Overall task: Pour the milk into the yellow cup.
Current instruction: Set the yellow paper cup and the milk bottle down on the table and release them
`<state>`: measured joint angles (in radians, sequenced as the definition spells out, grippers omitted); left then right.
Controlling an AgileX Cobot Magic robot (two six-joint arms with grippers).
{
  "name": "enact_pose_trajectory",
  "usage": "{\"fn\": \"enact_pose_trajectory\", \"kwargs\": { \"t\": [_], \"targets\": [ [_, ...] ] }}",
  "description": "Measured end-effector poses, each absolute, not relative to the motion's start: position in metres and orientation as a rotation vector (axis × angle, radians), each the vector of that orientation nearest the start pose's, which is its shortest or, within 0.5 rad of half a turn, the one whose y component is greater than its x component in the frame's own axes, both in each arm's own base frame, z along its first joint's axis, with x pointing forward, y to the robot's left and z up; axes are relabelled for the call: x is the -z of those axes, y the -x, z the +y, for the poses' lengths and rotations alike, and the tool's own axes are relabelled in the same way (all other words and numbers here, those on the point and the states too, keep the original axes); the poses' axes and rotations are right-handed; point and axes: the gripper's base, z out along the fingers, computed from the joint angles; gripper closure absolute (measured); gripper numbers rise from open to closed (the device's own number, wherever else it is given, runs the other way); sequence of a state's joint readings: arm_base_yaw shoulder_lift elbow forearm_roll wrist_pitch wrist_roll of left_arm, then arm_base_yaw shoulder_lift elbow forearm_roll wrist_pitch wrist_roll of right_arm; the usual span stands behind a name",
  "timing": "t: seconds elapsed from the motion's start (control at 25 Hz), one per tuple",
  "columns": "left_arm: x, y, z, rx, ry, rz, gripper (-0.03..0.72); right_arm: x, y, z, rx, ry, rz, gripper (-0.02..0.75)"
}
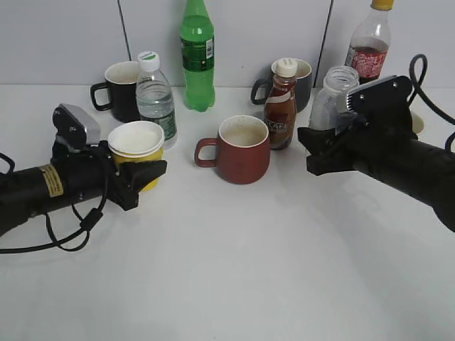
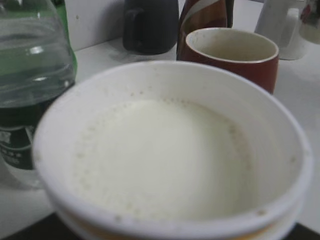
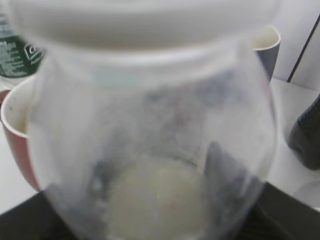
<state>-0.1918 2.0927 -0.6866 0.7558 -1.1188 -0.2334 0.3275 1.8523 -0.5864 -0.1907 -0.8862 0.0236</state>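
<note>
The yellow cup (image 1: pixel 136 142) is held at the left, and my left gripper (image 1: pixel 144 179) is shut around its middle. In the left wrist view the cup (image 2: pixel 282 130) fills the frame and holds white milk (image 2: pixel 160 155). My right gripper (image 1: pixel 321 148) is shut on the clear capless milk bottle (image 1: pixel 334 92), held upright at the right, beside the coffee bottle. In the right wrist view the bottle (image 3: pixel 150 115) looks almost empty, with only a little milk (image 3: pixel 155 200) at the bottom. Its label is hidden.
A red-brown mug (image 1: pixel 242 149) stands in the middle with the brown coffee bottle (image 1: pixel 281 106) behind it. A water bottle (image 1: pixel 155 96) and a black mug (image 1: pixel 121 89) are behind the cup. A green bottle (image 1: pixel 197 57), a grey mug (image 1: pixel 304 78) and a cola bottle (image 1: pixel 370 42) stand at the back.
</note>
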Motion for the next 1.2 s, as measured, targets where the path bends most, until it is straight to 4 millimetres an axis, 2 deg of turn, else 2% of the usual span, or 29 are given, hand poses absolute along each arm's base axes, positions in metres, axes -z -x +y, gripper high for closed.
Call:
{"fn": "enact_pose_trajectory", "kwargs": {
  "t": [0.28,0.68,0.8,0.92,1.0,1.2],
  "targets": [
    [-0.067,-0.31,-0.116,0.679,-0.695,1.749,0.306,-0.114,-0.298,0.116,-0.313,0.49,1.824,0.299],
    [-0.051,-0.323,-0.123,0.69,-0.698,1.748,0.306,-0.112,-0.299,0.117,-0.32,0.484,1.808,0.299],
    [-0.05,-0.324,-0.123,0.69,-0.695,1.747,0.265,-0.113,-0.299,0.117,-0.321,0.484,1.807,0.299],
    [-0.05,-0.324,-0.123,0.689,-0.696,1.75,0.16,-0.113,-0.299,0.117,-0.321,0.484,1.806,0.299],
    [-0.05,-0.324,-0.123,0.689,-0.694,1.749,0.129,-0.113,-0.299,0.117,-0.321,0.484,1.806,0.299],
    [-0.05,-0.324,-0.123,0.689,-0.694,1.748,0.111,-0.11,-0.299,0.116,-0.315,0.479,1.81,0.299]
  ]
}}
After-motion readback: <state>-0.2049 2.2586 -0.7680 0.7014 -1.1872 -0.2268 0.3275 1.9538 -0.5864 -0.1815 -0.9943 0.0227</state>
